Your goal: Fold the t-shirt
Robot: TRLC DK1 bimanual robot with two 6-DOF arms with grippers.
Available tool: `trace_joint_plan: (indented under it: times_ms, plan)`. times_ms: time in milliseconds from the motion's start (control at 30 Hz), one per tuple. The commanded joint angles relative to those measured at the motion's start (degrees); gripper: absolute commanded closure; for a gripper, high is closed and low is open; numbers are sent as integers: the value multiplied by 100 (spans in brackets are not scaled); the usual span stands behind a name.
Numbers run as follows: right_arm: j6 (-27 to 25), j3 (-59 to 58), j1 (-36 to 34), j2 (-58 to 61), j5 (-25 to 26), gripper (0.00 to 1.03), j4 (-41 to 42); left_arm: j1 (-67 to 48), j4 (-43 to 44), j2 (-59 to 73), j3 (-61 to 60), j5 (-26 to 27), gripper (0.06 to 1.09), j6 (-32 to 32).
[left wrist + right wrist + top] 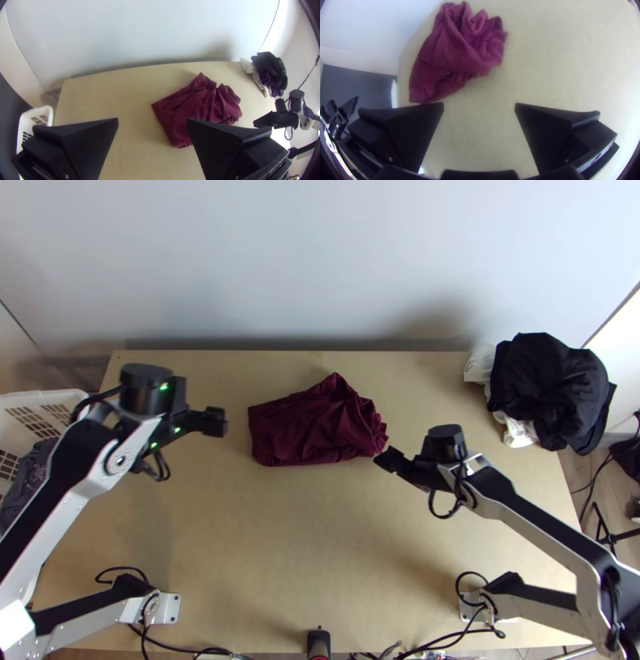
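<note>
The maroon t-shirt (pixel 308 428) lies rumpled on the counter (pixel 296 524), bunched toward its right end; the left claw (pixel 216 422) and right claw (pixel 387 460) are released.

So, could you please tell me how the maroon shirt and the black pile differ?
The shirt is maroon, while the pile is mostly black, with white material beside it. The shirt lies low, with fairly straight edges at its left end and bunching at its right; the pile is a rounded heap. The shirt is mid-table, the pile at the far right corner. Both are creased cloth.
</note>
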Motion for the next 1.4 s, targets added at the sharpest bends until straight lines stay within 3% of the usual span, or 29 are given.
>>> trace_joint_plan:
  times_ms: [0,800,1267,1367]
  plan:
    - [263,67,235,902,-40,4,830,290,-246,-663,-235,-101,10,-110]
    - [430,1693,517,2994,-31,5,1603,475,-281,-1261,-516,-109,10,259]
    - [606,3653,543,4330,-22,5,1480,607,-17,-1489,-929,-109,10,541]
    - [122,4373,640,4831,-22,18,733,721,27,-1524,-1026,-109,10,558]
